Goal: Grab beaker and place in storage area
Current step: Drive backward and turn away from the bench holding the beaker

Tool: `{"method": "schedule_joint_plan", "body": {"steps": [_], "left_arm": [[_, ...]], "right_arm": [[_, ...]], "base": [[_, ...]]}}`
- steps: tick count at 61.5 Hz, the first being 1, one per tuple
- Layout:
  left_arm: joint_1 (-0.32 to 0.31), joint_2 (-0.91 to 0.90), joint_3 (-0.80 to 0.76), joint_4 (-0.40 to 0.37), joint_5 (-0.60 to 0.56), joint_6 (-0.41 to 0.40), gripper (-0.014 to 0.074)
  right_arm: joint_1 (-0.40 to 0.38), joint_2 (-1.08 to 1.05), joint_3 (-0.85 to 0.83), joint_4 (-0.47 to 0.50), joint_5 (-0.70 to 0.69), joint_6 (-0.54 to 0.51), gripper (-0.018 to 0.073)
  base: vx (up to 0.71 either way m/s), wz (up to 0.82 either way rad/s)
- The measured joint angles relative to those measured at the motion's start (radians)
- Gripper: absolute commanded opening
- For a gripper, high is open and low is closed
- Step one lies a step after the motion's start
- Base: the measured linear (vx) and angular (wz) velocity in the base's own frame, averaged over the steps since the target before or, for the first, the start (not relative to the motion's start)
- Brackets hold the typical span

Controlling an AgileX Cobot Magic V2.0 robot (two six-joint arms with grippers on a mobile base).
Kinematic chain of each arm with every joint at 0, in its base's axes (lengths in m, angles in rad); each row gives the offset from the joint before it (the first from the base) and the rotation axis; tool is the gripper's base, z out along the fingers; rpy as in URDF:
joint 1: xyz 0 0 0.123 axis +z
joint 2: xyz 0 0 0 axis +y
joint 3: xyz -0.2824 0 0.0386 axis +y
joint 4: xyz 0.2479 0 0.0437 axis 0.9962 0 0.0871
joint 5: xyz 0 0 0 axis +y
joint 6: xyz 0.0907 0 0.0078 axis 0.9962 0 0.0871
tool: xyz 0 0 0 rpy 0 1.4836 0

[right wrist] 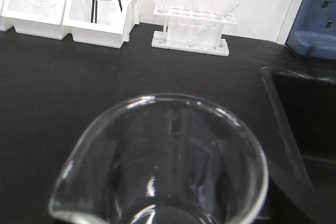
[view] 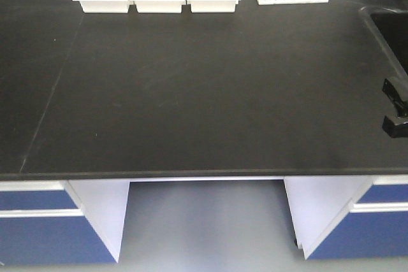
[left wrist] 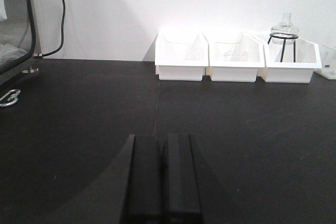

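Beaker (right wrist: 157,166) gripped upright by right tool (view: 398,107), close under wrist camera, beside sink (right wrist: 310,114); whether lifted off black surface (right wrist: 68,72) cannot be told. Left tool (left wrist: 163,182) pressed shut, empty, held low and level, pointed toward white bins (left wrist: 234,59).

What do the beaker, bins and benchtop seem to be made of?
The beaker looks like clear glossy glass: see-through, bright rim highlights. The bins look like smooth white plastic, probably. The benchtop is matte black, hardly reflecting; its material is unclear.
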Motion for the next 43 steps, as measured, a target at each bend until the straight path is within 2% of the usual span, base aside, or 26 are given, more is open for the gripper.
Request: {"method": "schedule_joint_plan", "body": {"steps": [43], "left_arm": [[0.000,0.000,0.000,0.000,0.000,0.000,-0.0008]], "right_arm": [[0.000,0.000,0.000,0.000,0.000,0.001,-0.0003]], "base": [[-0.26,0.02]]}}
